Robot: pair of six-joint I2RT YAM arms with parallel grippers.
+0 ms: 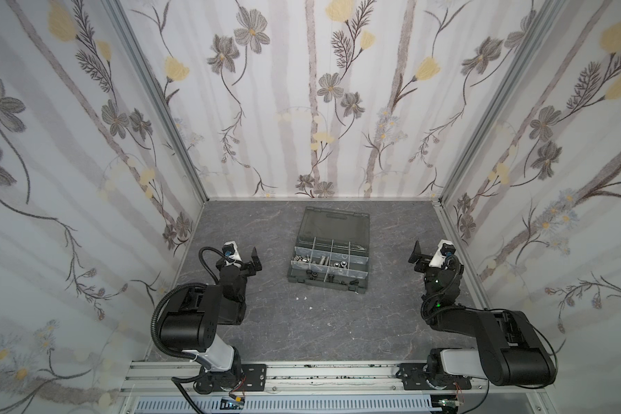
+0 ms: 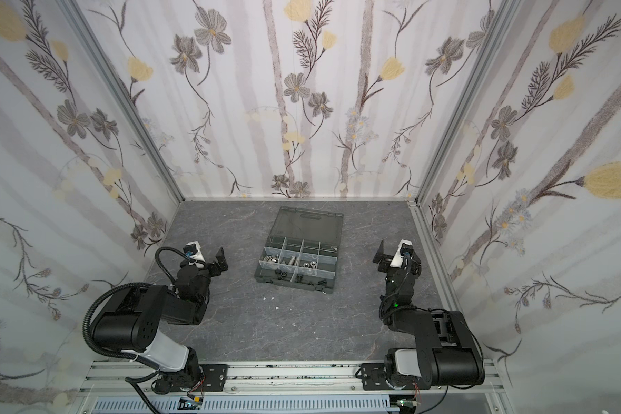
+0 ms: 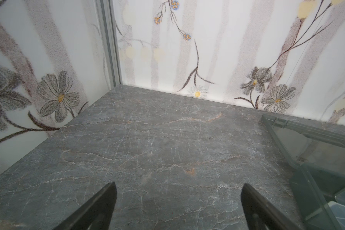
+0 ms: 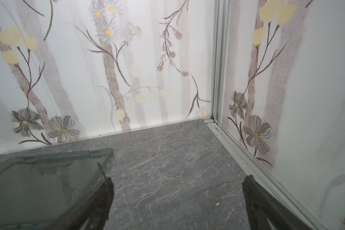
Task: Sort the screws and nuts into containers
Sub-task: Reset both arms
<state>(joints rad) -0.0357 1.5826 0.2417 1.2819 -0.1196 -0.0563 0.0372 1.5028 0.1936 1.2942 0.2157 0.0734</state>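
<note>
Left gripper [image 1: 256,261] and right gripper [image 1: 417,258] are standing wide open, holding nothing, flanking the case [image 1: 323,285]. Screws [image 1: 301,258] and nuts [image 1: 340,264] are lying in its compartments [image 1: 332,251]. No loose hardware is showing on the table [image 1: 302,322]; sorting is looking finished.

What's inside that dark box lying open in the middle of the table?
Divided compartments of the case: shiny silver screws and nuts in the middle row, black pieces in the near row. Far row looks almost empty. Divider walls hide some corners.
</note>
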